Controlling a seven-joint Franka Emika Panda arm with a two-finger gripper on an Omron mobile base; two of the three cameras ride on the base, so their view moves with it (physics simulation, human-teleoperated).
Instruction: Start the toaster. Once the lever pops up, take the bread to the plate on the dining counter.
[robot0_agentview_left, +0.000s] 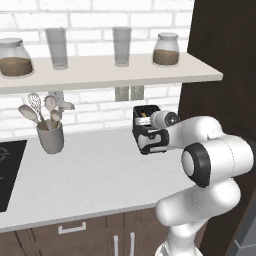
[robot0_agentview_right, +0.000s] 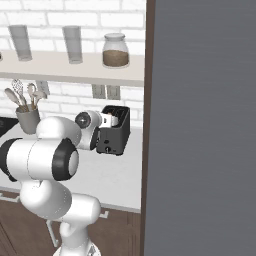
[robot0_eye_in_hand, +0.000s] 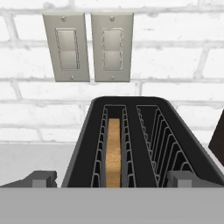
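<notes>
The toaster (robot0_agentview_left: 145, 125) is seen at the back right of the pale surface (robot0_agentview_left: 90, 175), close to the brick wall and just left of a tall dark panel (robot0_agentview_left: 225, 60). In the hand view the bread (robot0_eye_in_hand: 113, 153) is sunk in the left of the 2 slots; the right slot holds only wire guides. The gripper (robot0_eye_in_hand: 113, 179) is held wide open just above the toaster's near end – 1 fingertip (robot0_eye_in_hand: 41, 178) left of the body, the other at its right rim – and nothing is gripped.

2 wall switches (robot0_eye_in_hand: 89, 47) are mounted right behind the toaster. A shelf (robot0_agentview_left: 110, 75) hangs above the surface, carrying 2 jars (robot0_agentview_left: 166, 50) and 2 glasses (robot0_agentview_left: 121, 46). A grey utensil pot (robot0_agentview_left: 50, 136) stands well to the left, and a black hob (robot0_agentview_left: 10, 170) lies at the far left edge.

No writing or brand can be read anywhere.

Open surface is left in front of the toaster and to its left; to its right the room is closed off by the dark panel, and in the right base view a large grey slab (robot0_agentview_right: 205, 125) – near the camera – blocks that whole side.
</notes>
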